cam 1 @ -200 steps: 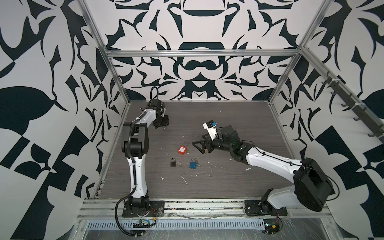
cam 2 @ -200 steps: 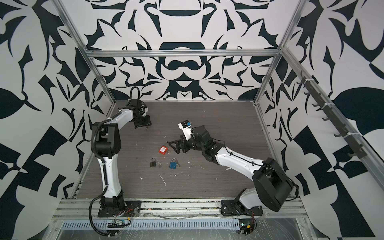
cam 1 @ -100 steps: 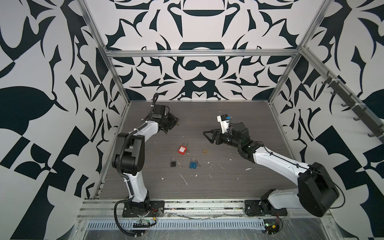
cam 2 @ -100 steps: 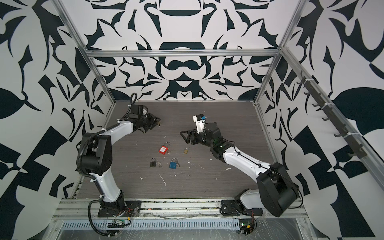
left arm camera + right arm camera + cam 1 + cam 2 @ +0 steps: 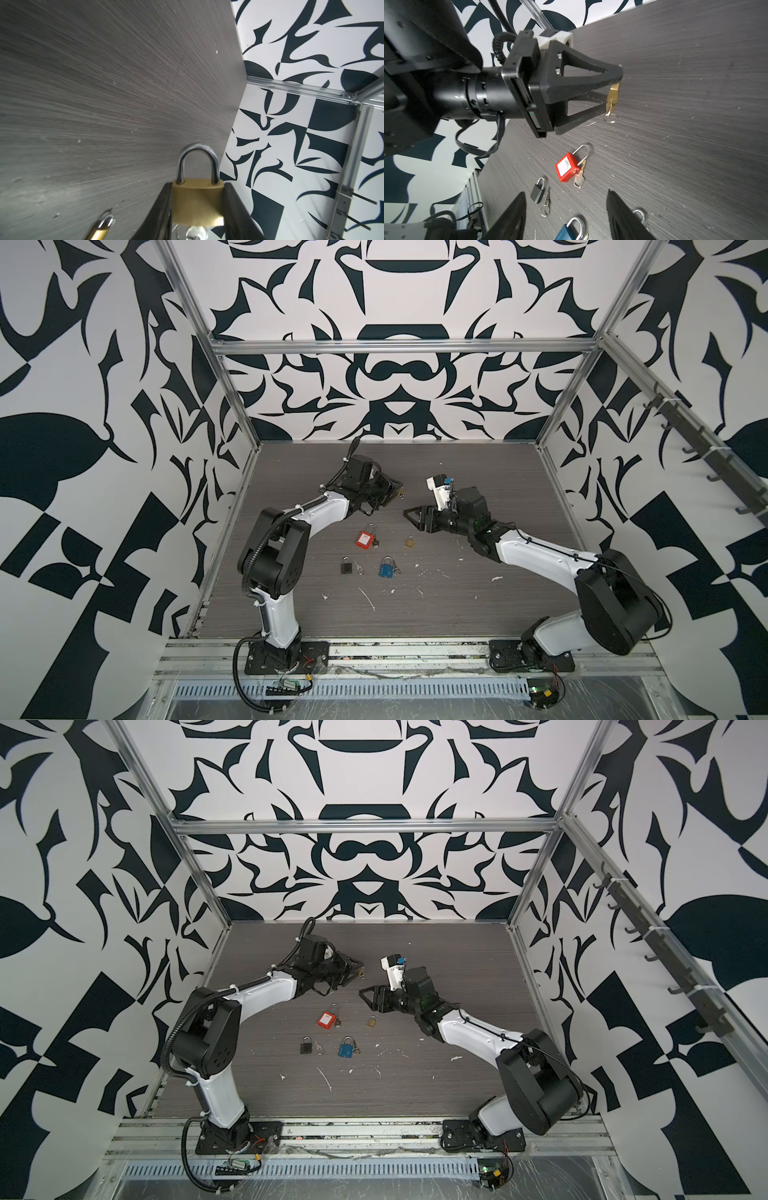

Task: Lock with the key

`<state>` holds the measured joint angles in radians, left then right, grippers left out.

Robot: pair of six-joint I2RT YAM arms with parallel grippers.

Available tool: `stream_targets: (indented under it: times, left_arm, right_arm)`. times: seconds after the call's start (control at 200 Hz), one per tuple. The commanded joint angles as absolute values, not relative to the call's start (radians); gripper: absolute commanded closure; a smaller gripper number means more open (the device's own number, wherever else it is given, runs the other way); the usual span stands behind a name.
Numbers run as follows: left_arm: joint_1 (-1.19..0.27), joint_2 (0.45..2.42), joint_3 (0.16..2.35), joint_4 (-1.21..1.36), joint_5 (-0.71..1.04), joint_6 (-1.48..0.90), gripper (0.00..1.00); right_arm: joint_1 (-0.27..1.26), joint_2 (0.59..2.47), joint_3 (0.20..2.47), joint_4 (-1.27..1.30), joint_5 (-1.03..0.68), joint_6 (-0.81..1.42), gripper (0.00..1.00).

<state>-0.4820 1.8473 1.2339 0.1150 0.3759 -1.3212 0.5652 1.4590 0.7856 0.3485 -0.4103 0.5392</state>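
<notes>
While the brass lock [image 5: 197, 199] is pinched by its body between the left jaws, it's up off the bench [image 5: 478, 605], toward the back middle. Both legs of the shackle [image 5: 196, 162] look seated in the body, as far as I can tell. The key [image 5: 196, 231] is stuck in the end opposite the shackle, and its ring [image 5: 610, 117] dangles below. So the left jaws are narrow and clamped on that lock.

Right jaws are partway apart with nothing between them. They hover above the bench and point across at the left ones, with a clear gap between the two.

Flat on the bench under that gap are a red lock [image 5: 364, 540] and a small brass lock [image 5: 409, 542]. A black lock [image 5: 346, 566] and a blue lock [image 5: 386, 568] lie nearer the front. Loose keys [image 5: 579, 178] sit right beside the red, black and blue ones. White scraps [image 5: 368, 599] are scattered over the front half.
</notes>
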Motion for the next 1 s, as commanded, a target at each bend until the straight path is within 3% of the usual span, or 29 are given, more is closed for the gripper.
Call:
stream_targets:
  times: [0.0, 0.52, 0.995]
  left_arm:
    - [-0.494, 1.856, 1.281, 0.167, 0.393, -1.357, 1.0]
    - [-0.514, 1.827, 1.294, 0.13, 0.391, -1.288, 1.0]
    - [-0.531, 1.824, 1.339, 0.085, 0.408, -1.226, 1.0]
  right_arm:
    - [0.568, 1.449, 0.849, 0.352, -0.365, 0.473, 0.42]
    - [0.516, 1.482, 0.851, 0.477, -0.255, 0.612, 0.68]
    - [0.481, 1.59, 0.937, 0.405, -0.339, 0.596, 0.72]
